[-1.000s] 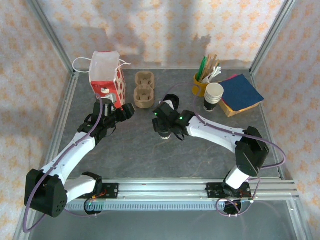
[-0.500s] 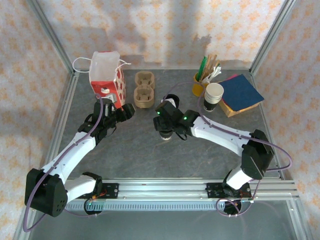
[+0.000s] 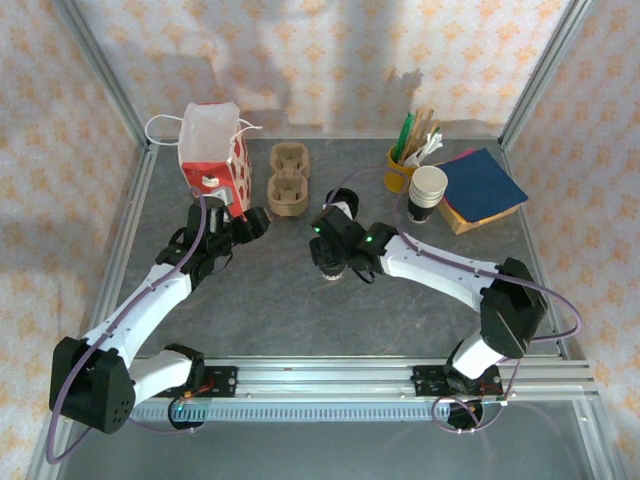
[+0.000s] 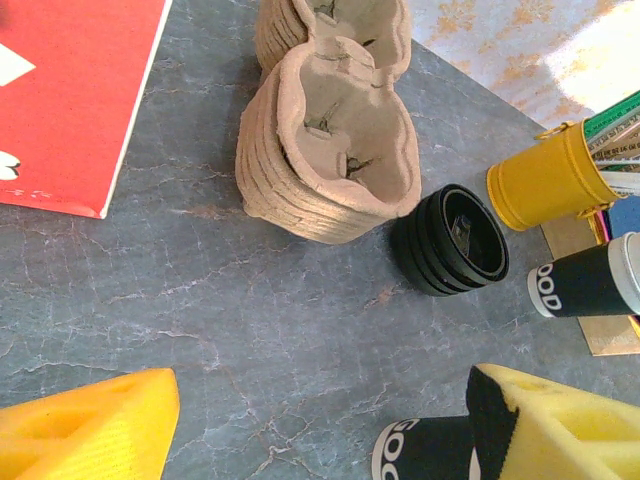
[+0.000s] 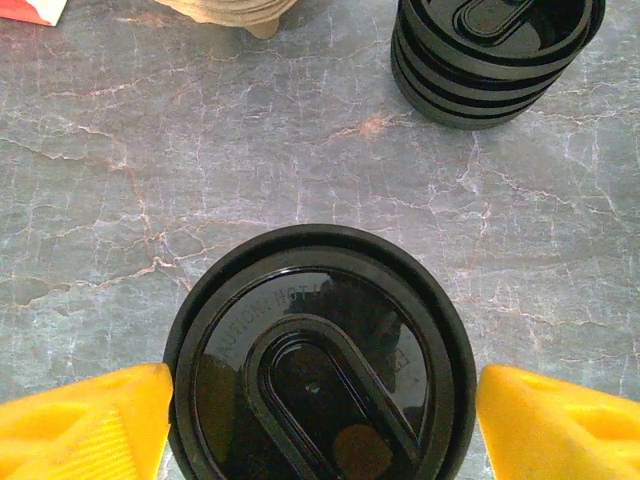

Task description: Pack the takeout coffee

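From the top camera I see the left gripper (image 3: 243, 226) hanging just in front of the red-and-white bag (image 3: 210, 150) at the back left of the grey table (image 3: 270, 310). The right gripper (image 3: 333, 262) sits mid-table, directly over the takeout coffee (image 3: 329, 272). The cup is mostly hidden under the gripper and stands a little nearer to me than the pulp cup carrier (image 3: 288, 180). At the back right are the yellow cup of sticks (image 3: 400, 172), the stack of white cups (image 3: 428, 190) and a blue pad (image 3: 482, 183).

On the left wrist camera my two yellow fingers (image 4: 90, 430) stand wide apart with only bare table between them, so that pincer is wide and holds nothing. Ahead of it the carrier lies beside a stack of black lids (image 4: 450, 240), with a gap of bare table between them. The dark side of the takeout coffee shows at the bottom edge, in line with my right-hand finger but well away from it.

On the right wrist camera I look straight down on the coffee's round black lid (image 5: 320, 360). A yellow finger (image 5: 85, 420) flanks it on each side, level with the rim. The left pad looks to be touching the rim and the right pad is a hair off it or just on it. I cannot tell whether the pincer is gripping the cup or only straddling it. The cup stands upright on the table, with the lid stack well beyond it.
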